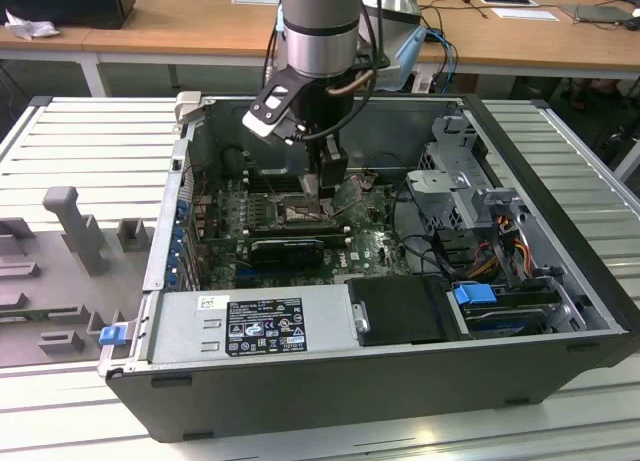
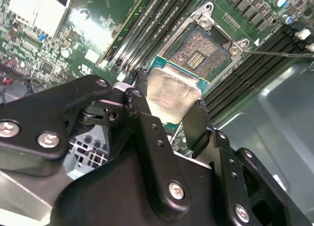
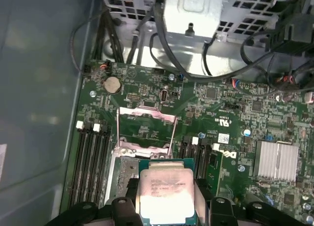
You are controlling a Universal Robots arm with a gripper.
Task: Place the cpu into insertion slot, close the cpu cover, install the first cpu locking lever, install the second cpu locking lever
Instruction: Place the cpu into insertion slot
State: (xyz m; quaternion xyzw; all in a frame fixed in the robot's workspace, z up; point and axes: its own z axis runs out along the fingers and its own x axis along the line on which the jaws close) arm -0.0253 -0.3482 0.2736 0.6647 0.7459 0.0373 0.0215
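Fingers closed on cpu edges, near insertion slot; advice: keep level, match corners, lower softly, no sliding.

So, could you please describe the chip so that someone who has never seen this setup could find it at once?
Look inside the open computer case, where the arm reaches down over the green board. The gripper pinches the chip by two edges, close to the open socket. It is the one flat square with a smooth, pale silver top and a thin green rim.
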